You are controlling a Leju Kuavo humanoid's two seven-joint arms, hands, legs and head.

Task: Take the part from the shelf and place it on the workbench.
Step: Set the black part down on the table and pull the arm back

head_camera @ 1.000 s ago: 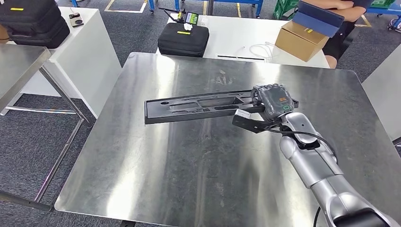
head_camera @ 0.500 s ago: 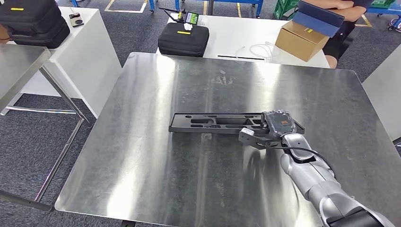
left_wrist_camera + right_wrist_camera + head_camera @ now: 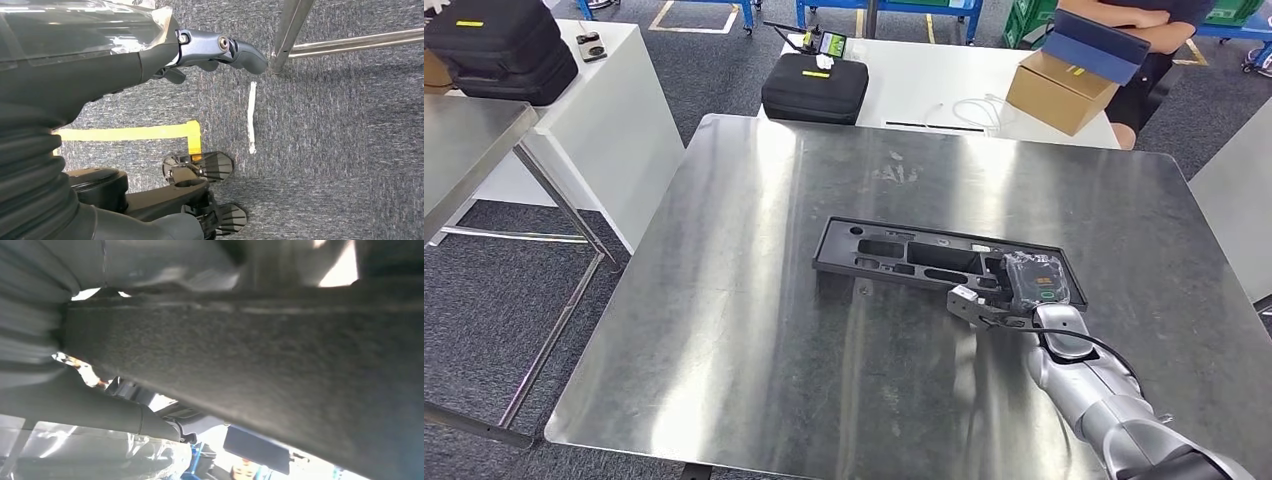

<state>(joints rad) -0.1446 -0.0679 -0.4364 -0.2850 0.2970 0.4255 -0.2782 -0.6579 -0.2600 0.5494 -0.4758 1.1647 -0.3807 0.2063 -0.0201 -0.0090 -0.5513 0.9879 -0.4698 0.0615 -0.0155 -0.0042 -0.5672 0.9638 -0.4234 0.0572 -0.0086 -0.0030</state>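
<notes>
Matt black plastic part (image 3: 924, 257) on the brushed, glossy steel workbench (image 3: 754, 330)

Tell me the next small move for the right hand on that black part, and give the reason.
Probably draw the open right hand clear. The black part looks to lie flat on the steel workbench, well inside its edges, with the hand letting go of its near end, so the placing seems done. Whether the part is fully resting cannot be told for sure.

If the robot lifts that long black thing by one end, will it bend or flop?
Probably not: the black part looks like rigid moulded plastic with straight edges. If the right hand grips one end, the far end may dip. It might slide on the shiny workbench.
</notes>
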